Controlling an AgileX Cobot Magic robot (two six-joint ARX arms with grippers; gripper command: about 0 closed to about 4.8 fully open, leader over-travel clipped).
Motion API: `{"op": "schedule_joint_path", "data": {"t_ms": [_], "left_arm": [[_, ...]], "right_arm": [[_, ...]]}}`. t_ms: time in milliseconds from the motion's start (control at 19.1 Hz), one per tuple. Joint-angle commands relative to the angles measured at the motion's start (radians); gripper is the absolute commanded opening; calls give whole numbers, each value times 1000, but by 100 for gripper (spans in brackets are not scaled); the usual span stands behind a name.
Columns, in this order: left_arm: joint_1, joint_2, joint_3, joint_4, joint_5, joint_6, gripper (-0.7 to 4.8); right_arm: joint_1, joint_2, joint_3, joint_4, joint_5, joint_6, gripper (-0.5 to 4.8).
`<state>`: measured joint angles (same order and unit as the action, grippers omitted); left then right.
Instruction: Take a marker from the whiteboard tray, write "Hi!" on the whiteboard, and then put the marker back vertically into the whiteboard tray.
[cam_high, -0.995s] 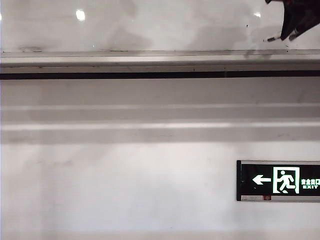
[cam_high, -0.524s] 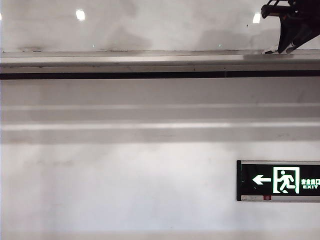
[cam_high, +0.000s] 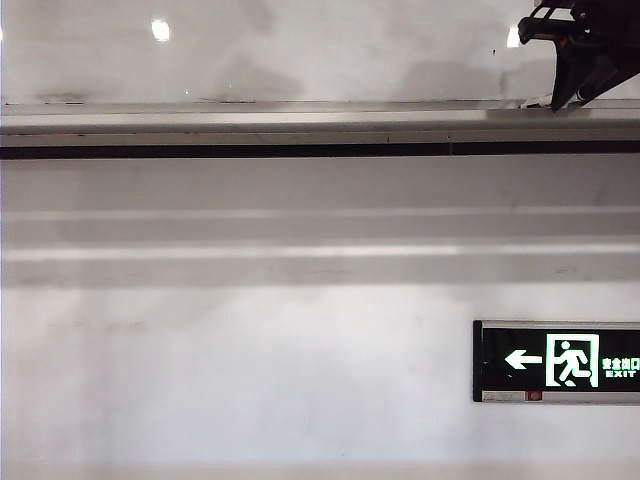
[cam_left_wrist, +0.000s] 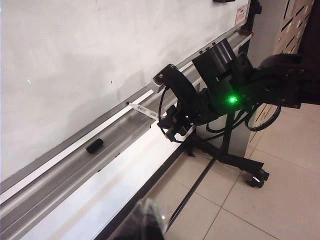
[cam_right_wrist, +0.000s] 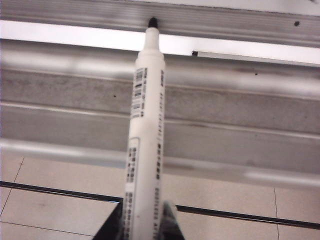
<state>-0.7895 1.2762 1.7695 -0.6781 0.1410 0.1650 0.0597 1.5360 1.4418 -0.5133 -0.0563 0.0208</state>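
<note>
1. Right gripper (cam_high: 565, 100) is sitting at about 1 o'clock in the exterior view, its dark fingers angling down onto the whiteboard tray (cam_high: 300, 120).
2. Right gripper (cam_right_wrist: 142, 225) is clamping the marker (cam_right_wrist: 145, 140) by its rear end; the jaws are pressing on both sides of the white barrel.
3. Marker is pointing away from the wrist, its black tip (cam_right_wrist: 152, 22) reaching the far rail of the tray (cam_right_wrist: 240, 115), just under the whiteboard's lower edge.
4. In the left wrist view the marker (cam_left_wrist: 145, 110) is showing as a white stick lying low over the tray (cam_left_wrist: 75, 165), held by the right gripper (cam_left_wrist: 167, 120) with the tip toward the whiteboard (cam_left_wrist: 90, 55).
5. A small black cap (cam_left_wrist: 94, 145) is lying loose in the tray channel, well apart from the marker.
6. Left gripper (cam_left_wrist: 145, 225) is showing only as a dark blurred shape at the edge of its own view, over the tiled floor (cam_left_wrist: 260, 210); its jaws are together.
7. Whiteboard (cam_high: 300, 50) is mirroring square ceiling lights in the exterior view; green exit sign (cam_high: 558, 361) is sitting at about 4 o'clock on the wall below.
</note>
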Motion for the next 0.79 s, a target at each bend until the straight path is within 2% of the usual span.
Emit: {"op": "schedule_joint_path", "data": {"t_ms": [52,419,786], "left_arm": [[0,-4,4,6,1,3,-6],[0,-3,4,11,1,4,-6],[0,-3,4,22,1,3,-6]], "right_arm": [[-1,9,4,-27,-3,5,-2],[0,-69,4,-98,13,-8,-2],[0,-53,5,-77,8,2,-1]]}}
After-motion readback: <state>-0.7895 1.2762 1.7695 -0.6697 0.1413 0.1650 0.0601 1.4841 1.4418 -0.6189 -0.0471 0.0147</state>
